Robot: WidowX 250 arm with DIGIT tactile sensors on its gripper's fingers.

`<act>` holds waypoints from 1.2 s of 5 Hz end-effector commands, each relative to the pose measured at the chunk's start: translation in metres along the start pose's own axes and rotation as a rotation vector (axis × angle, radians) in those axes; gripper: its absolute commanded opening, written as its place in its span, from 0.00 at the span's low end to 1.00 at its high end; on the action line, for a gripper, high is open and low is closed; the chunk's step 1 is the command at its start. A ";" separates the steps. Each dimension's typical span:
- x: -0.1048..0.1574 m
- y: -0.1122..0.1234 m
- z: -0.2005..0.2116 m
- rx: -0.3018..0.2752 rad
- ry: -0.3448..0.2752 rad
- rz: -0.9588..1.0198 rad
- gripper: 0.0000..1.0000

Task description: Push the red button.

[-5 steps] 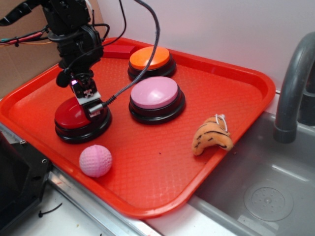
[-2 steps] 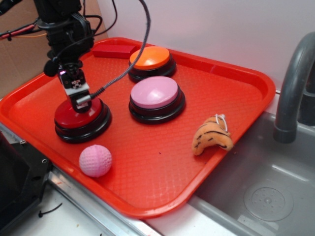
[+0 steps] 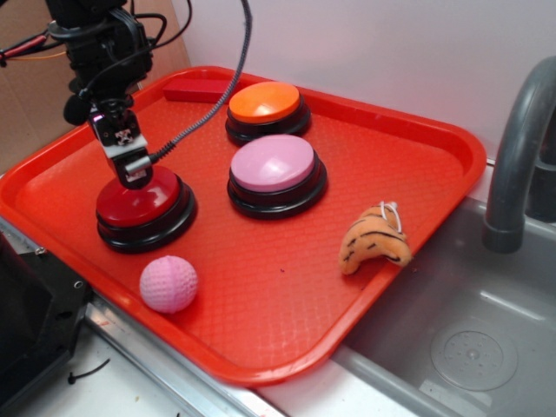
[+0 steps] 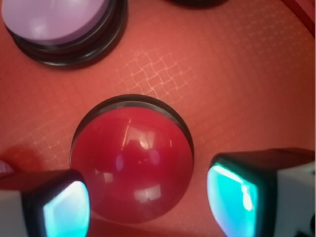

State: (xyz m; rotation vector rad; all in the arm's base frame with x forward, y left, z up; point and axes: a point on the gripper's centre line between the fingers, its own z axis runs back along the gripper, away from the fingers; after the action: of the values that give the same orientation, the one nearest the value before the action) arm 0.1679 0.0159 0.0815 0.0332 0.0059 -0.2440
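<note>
Sitting at the front-left of the red tray (image 3: 417,130), the red button (image 3: 143,201) is a glossy dark-red dome on a black round base; wrist view shows it (image 4: 131,163) from above with light glints on the dome. End effector (image 3: 130,170) hangs over the button's back-left part, tip at or just above the dome, contact can't be confirmed. Wrist view has the two fingers (image 4: 247,190) spread wide, one at each lower corner, dome between and below them, nothing pinched. Black cable (image 3: 204,109) runs from the end effector up past the top edge. Pink-topped button (image 3: 274,165) stands just right of the red one, close but apart; also seen upper left in wrist view (image 4: 59,19). Orange-topped button (image 3: 265,102) sits behind the pink one near the tray's back rim. Flat red block (image 3: 198,89) lies at the back, left of the orange button. Pink ball (image 3: 168,283) rests near the tray's front edge, in front of the red button, not touching it. Orange striped plush toy (image 3: 375,242) lies near the tray's right rim. Tray's right end overlaps a grey sink (image 3: 469,339), grey faucet (image 3: 519,148) at far right.
</note>
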 end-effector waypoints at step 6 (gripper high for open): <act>0.013 0.005 0.046 0.031 -0.078 0.035 1.00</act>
State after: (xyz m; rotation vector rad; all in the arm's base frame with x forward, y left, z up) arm 0.1724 0.0162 0.1144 0.0412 -0.0216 -0.2010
